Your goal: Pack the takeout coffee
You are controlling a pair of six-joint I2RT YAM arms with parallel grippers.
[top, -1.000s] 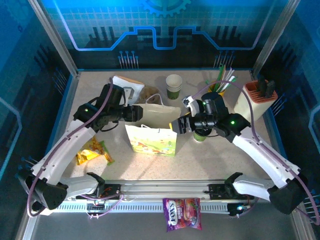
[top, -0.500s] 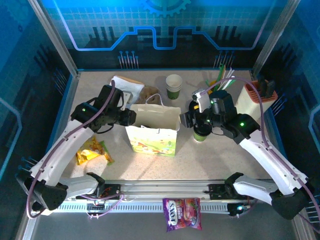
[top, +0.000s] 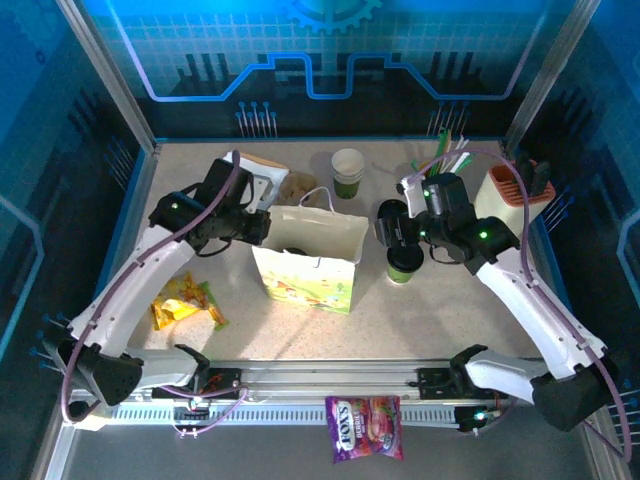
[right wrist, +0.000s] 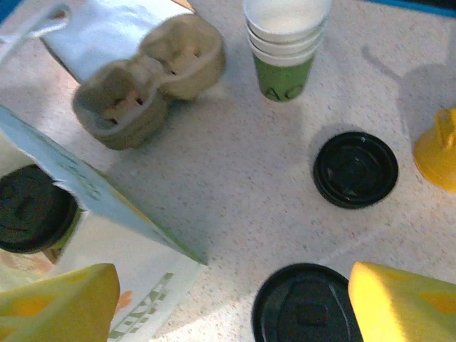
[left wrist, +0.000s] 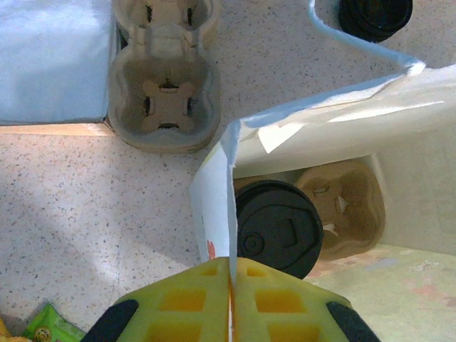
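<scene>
Green-and-white cup (top: 404,266) with a black lid (right wrist: 303,310), white paper bag (top: 303,283) with a flowery print, speckled beige tabletop (top: 430,320).

The candy packet (top: 365,428) at the desk's front edge reads "FOX'S". The stack of paper cups (right wrist: 283,53) bears "AC" on its green band. Green lettering on the paper bag (right wrist: 146,303) is unreadable.
</scene>
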